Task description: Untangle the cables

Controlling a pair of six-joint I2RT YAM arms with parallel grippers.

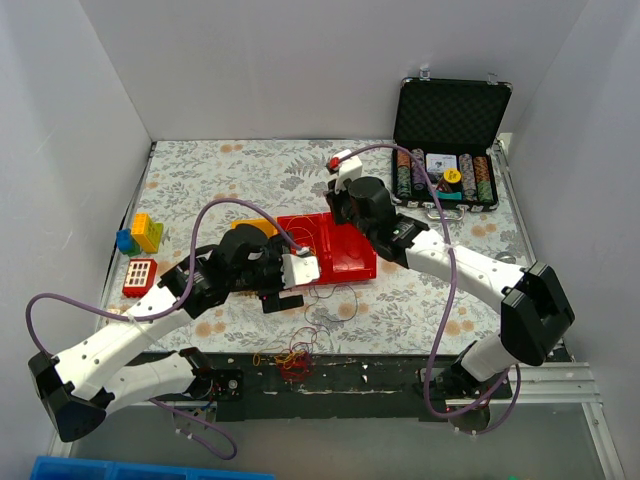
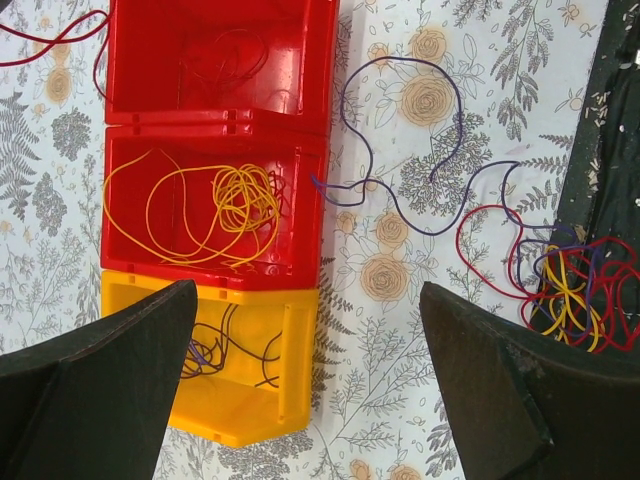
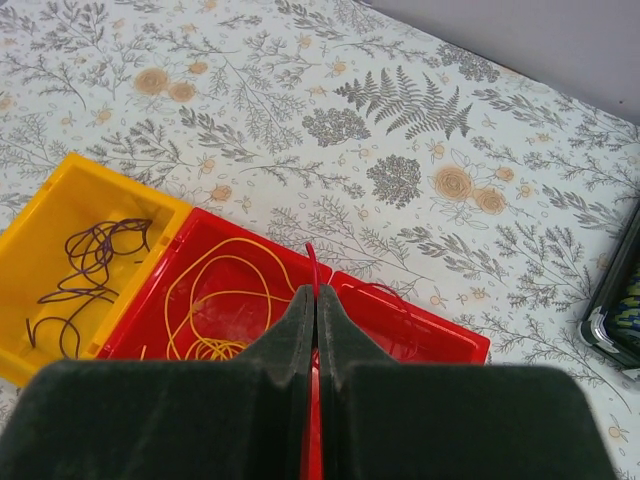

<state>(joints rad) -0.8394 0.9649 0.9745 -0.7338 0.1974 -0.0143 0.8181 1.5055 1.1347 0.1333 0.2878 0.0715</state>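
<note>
A tangle of red, yellow and dark cables lies at the table's front edge, also seen in the left wrist view as a tangle. A loose dark purple cable snakes over the cloth. My left gripper hangs open above the yellow bin's edge and bare cloth, holding nothing. My right gripper is shut on a thin red cable, over the seam between two red bins. Yellow cables lie in one red bin, and purple cables in the yellow bin.
The second red bin holds a faint red cable. An open case of poker chips stands at the back right. Toy blocks and a red keypad sit at the left. A black strip edges the table front.
</note>
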